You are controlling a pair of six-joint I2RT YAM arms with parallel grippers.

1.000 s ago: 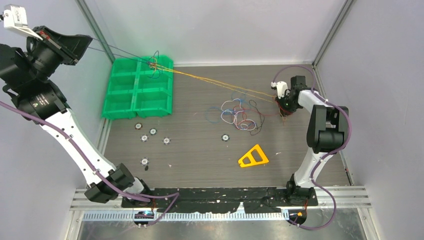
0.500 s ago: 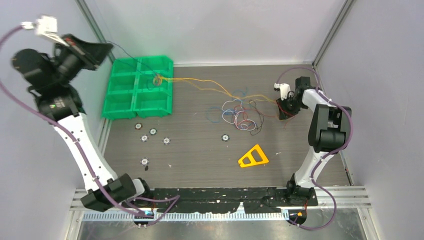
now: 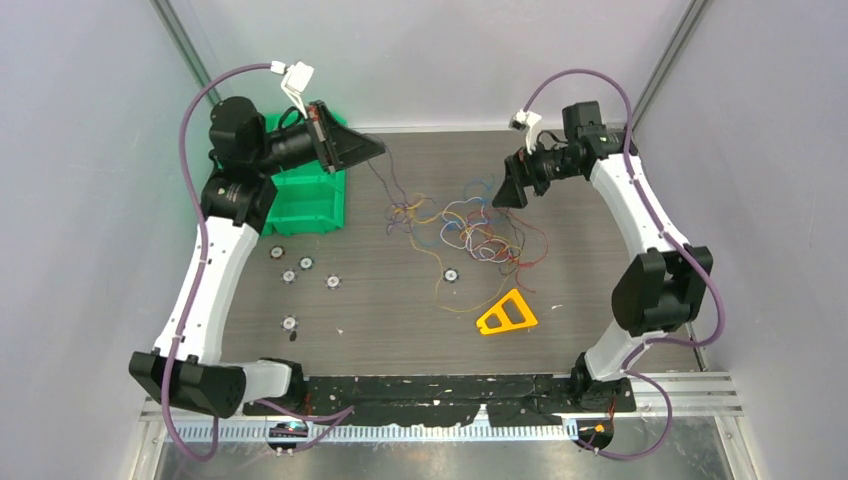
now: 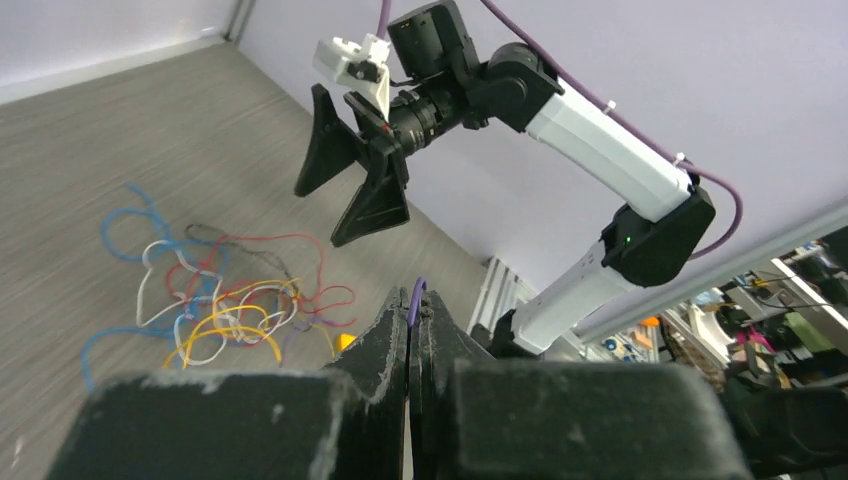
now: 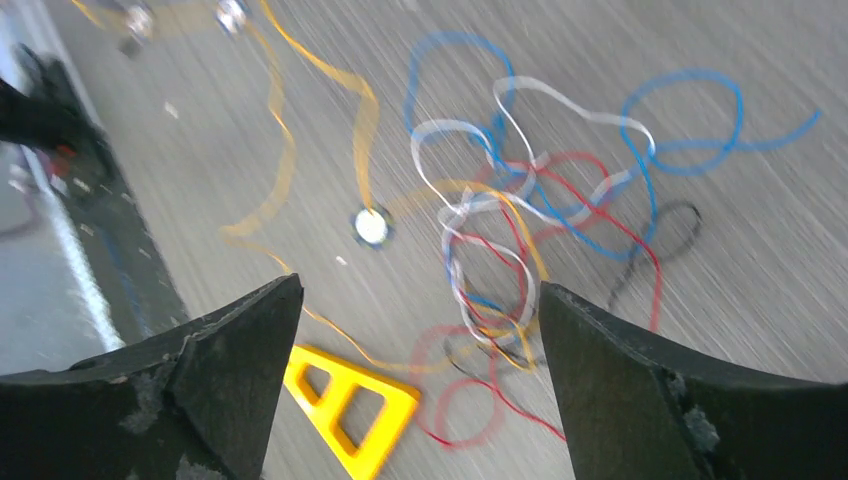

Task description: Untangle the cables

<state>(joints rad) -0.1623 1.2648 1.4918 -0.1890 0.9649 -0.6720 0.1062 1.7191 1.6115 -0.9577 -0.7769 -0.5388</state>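
Observation:
The cables [image 3: 470, 225] lie as a loose tangle of red, blue, white, yellow and orange wires on the table's middle; they also show in the left wrist view [image 4: 220, 300] and the right wrist view [image 5: 520, 200]. My left gripper [image 3: 378, 150] hovers above the tangle's left side, shut [image 4: 412, 300] on one thin purple cable [image 4: 417, 292]. That cable [image 3: 385, 185] hangs down from it into the pile. My right gripper [image 3: 504, 190] hangs above the tangle's right side, open [image 5: 418, 295], with nothing between its fingers.
A green bin tray [image 3: 300, 205] stands at the back left, partly under the left arm. A yellow triangle piece [image 3: 507, 314] lies near the front of the tangle, with an orange strand running by it. Small round discs [image 3: 333, 282] dot the left-middle.
My right gripper opened, let go of the strands, and rose to the left. The left arm swung right from the left wall to above the bins. The taut cables fell slack onto the table.

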